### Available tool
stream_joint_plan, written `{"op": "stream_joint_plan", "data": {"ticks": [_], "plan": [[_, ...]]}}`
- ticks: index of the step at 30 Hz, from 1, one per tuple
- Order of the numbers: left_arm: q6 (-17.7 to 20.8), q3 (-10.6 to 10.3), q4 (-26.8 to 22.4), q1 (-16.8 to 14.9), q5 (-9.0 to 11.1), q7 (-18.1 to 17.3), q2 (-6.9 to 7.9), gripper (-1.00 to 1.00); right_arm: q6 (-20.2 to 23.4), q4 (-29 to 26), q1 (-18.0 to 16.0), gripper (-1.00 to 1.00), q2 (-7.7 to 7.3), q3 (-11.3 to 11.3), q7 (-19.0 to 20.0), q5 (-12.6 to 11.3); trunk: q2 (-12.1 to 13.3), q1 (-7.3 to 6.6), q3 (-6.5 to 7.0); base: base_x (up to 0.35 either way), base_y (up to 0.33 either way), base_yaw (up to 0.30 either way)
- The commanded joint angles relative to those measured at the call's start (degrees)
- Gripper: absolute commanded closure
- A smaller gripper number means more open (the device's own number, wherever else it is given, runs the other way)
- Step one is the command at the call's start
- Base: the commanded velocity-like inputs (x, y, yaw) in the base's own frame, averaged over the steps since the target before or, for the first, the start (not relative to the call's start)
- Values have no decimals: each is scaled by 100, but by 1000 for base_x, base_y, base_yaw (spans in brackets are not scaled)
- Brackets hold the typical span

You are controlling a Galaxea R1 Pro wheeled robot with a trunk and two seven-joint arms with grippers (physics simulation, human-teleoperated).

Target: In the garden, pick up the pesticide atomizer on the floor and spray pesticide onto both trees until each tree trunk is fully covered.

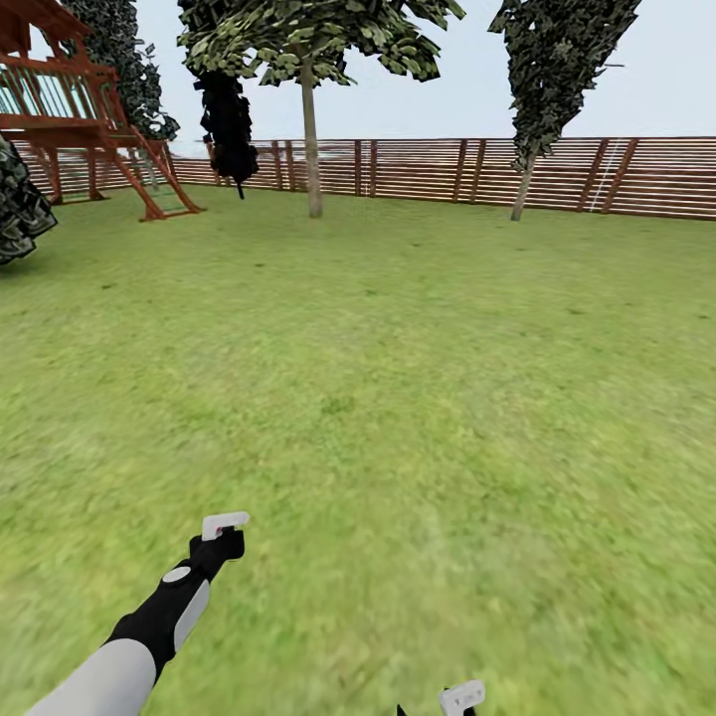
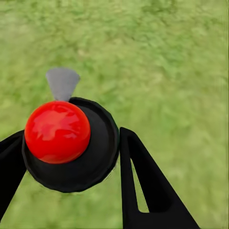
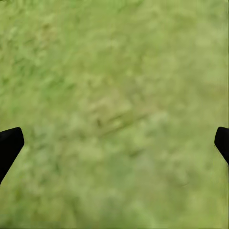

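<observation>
- One lawn (image 1: 398, 328)
- One slat fence (image 1: 428, 169)
- One wooden play structure (image 1: 70, 109)
- Two thin-trunked trees (image 1: 311, 129) (image 1: 527, 159) by the fence
- One pesticide atomizer (image 2: 57, 131)
- Two end effectors (image 1: 224, 527) (image 1: 459, 698)

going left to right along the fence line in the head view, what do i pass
wooden play structure → dark columnar tree → thin-trunked leafy tree → leaning dark tree, all before the slat fence

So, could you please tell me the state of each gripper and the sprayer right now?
left gripper: shut on the pesticide atomizer.
pesticide atomizer: gripped, red dome showing, no spray visible.
right gripper: open, holding nothing.
</observation>
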Motion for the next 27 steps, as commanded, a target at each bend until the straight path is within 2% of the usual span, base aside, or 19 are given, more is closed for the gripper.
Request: {"op": "stream_joint_plan", "data": {"ticks": [1, 27], "plan": [[0, 2, 0, -1, 0, 0, 0, 100, 0, -1, 0, -100, 0, 0, 0, 0, 0, 0, 0, 338, 14, 0], [-8, 1, 7, -2, 0, 8, -8, 100, 0, 1, 0, -100, 0, 0, 0, -1, 0, 0, 0, 338, 8, 0]]}}
